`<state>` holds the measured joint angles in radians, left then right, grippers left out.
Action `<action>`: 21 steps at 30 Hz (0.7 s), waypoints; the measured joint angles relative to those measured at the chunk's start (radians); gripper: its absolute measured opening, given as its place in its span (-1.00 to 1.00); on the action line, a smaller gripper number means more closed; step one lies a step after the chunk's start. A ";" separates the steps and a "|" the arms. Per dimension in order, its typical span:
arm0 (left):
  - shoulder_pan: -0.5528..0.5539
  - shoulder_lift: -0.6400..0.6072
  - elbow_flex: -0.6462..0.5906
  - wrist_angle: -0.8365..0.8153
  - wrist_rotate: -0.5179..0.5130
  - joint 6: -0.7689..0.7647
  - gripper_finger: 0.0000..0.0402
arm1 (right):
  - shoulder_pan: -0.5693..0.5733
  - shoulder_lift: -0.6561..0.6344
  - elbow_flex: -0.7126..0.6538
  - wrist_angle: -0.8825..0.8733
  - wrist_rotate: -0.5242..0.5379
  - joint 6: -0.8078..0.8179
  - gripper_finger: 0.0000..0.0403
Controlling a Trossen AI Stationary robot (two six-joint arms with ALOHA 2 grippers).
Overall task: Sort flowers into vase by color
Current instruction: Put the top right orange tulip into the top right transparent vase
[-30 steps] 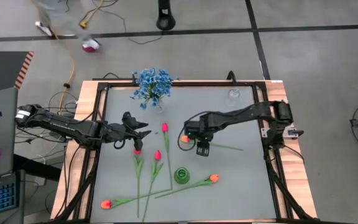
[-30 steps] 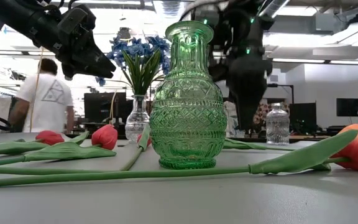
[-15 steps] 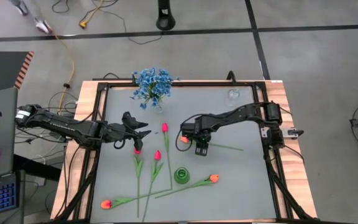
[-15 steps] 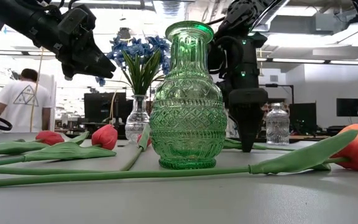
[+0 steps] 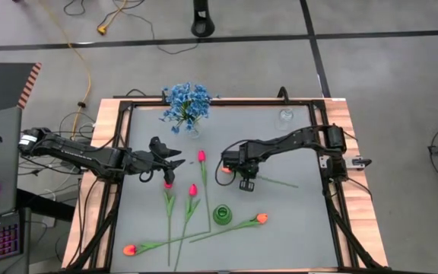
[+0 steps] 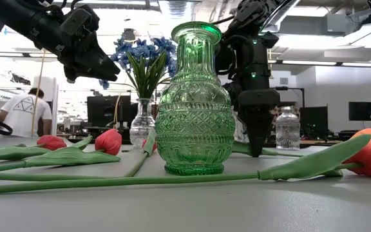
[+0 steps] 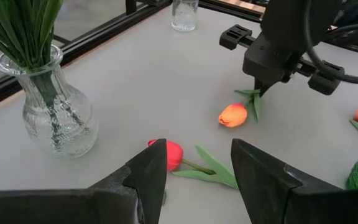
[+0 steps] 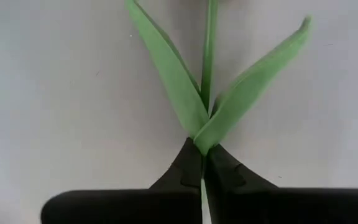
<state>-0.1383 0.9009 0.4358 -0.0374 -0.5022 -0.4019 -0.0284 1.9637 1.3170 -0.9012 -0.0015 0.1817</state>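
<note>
My right gripper (image 5: pixel 245 183) stands fingertips-down on the table, shut on the stem of an orange tulip (image 5: pixel 225 170) that lies mid-table. It also shows in the low view (image 6: pixel 257 149) behind the green vase (image 6: pixel 194 103). My left gripper (image 5: pixel 175 157) is open and empty, above a pink-red tulip (image 7: pixel 169 154) that lies on the table. Blue flowers (image 5: pixel 187 105) stand in a clear vase at the far edge. Two more pink-red tulips (image 5: pixel 192 189) and two orange tulips (image 5: pixel 261 218) lie flat near the green vase (image 5: pixel 222 215). My right gripper pinches the orange tulip's green stem (image 8: pixel 202 148) between its two fingertips (image 8: pixel 188 165), right where two leaves branch off. The fingers come from above, pointing down, one on each side of the stem. The tulip lies flat on the table.
A small empty clear vase (image 5: pixel 286 116) stands at the far right. A black frame (image 5: pixel 226 101) runs round the grey table top. A person (image 6: pixel 21 109) stands in the room beyond the table. Bare table top lies to the right of the right gripper.
My right gripper has come down onto the orange tulip's stem and a little toward the table's left edge, until its fingertips stand at the table. The tulip has stayed flat. The person in the room behind has walked on.
</note>
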 joint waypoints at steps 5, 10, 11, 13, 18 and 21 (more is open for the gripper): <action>0.000 0.000 0.000 -0.004 0.001 -0.001 -0.17 | 0.000 -0.084 0.000 -0.010 0.001 -0.033 -0.86; 0.000 0.000 0.000 -0.004 0.001 -0.001 -0.17 | -0.020 -0.174 -0.012 -0.004 0.005 -0.078 -0.82; 0.000 0.000 0.000 -0.004 0.001 -0.001 -0.17 | -0.027 -0.200 -0.022 -0.001 0.015 -0.083 -0.83; 0.000 0.000 0.000 -0.004 0.001 0.001 -0.17 | -0.046 -0.253 -0.050 -0.004 0.056 -0.083 -0.85; 0.000 0.000 0.000 -0.004 0.000 0.004 -0.17 | -0.111 -0.416 -0.132 0.023 0.154 -0.062 -0.83; 0.000 0.000 0.000 -0.003 0.000 0.005 -0.17 | -0.154 -0.535 -0.185 0.086 0.188 -0.051 -0.83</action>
<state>-0.1383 0.9009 0.4358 -0.0406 -0.5026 -0.3969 -0.1826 1.4284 1.1324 -0.8153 0.1868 0.1306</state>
